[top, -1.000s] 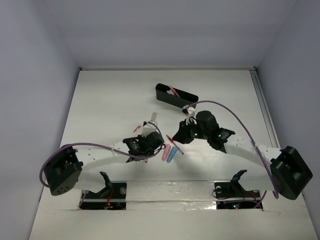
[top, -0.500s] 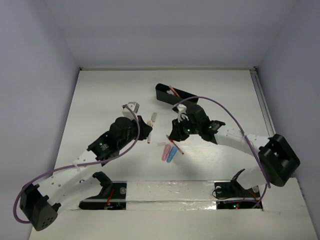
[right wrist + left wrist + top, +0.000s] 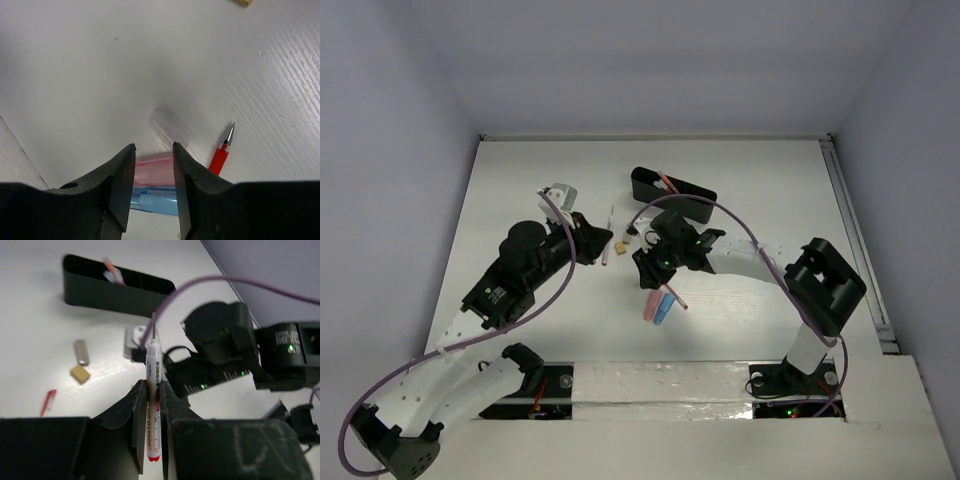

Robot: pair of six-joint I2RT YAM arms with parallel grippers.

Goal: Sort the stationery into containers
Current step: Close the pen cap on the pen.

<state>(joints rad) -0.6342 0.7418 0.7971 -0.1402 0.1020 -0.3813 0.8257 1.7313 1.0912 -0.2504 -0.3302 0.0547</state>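
Observation:
My left gripper (image 3: pixel 152 387) is shut on a white marker with red ends (image 3: pixel 152 410), its thin tip pointing at the long black tray (image 3: pixel 115 290). In the top view the left gripper (image 3: pixel 597 244) and marker (image 3: pixel 608 238) hang left of the tray (image 3: pixel 672 190), which holds a pink pen (image 3: pixel 666 182). My right gripper (image 3: pixel 154 146) is open, its fingers straddling a pink capsule (image 3: pixel 152 167) lying beside a blue capsule (image 3: pixel 152 201). A red pen (image 3: pixel 221 152) and a clear cap (image 3: pixel 167 125) lie close by. The right gripper (image 3: pixel 642 268) sits just above the capsules (image 3: pixel 658 306).
A tan eraser (image 3: pixel 80 374) and a pale grey eraser (image 3: pixel 81 351) lie between the two grippers, with a small red piece (image 3: pixel 48 401) to their left. Both arms' purple cables arch over the table. The table's back edge meets the wall behind the tray.
The left arm has swung up and back toward the tray, carrying the marker. The right gripper has shifted left over the capsules and its jaws have spread wider.

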